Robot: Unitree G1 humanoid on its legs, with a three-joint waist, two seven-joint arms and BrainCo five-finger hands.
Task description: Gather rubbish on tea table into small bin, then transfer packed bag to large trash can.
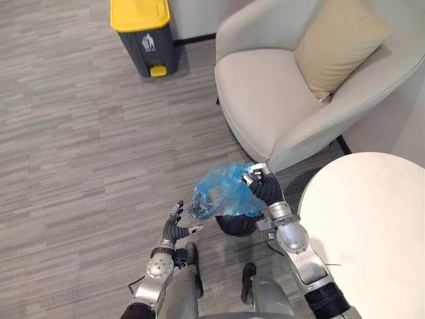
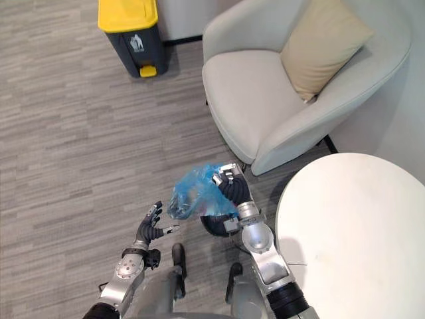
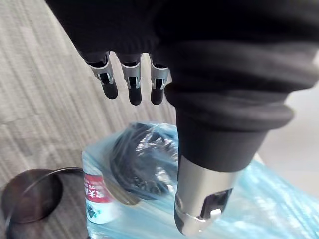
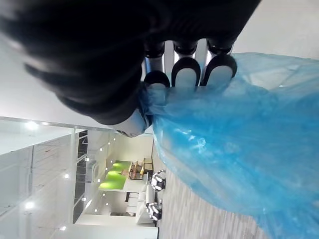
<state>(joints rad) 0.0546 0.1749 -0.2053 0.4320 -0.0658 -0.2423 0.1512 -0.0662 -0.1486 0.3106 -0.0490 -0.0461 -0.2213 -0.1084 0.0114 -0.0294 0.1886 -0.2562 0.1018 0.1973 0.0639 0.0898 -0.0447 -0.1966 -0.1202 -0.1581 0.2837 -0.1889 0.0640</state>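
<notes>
The left hand (image 1: 174, 226) is open and empty, just beside the packed blue bag (image 1: 219, 194). The right hand (image 1: 260, 186) grips the bag's neck above the small black bin (image 1: 236, 226). The yellow-lidded trash can (image 1: 143, 33) stands well ahead, leftward

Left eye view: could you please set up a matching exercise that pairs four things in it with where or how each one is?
Things:
1. blue bag
2. trash can
3. cushion
4. left hand

Places or states:
A. on the armchair
B. open, holding nothing
C. gripped by the right hand
D. standing on the floor, yellow lid shut

Pairs: 1-C, 2-D, 3-A, 4-B.
</notes>
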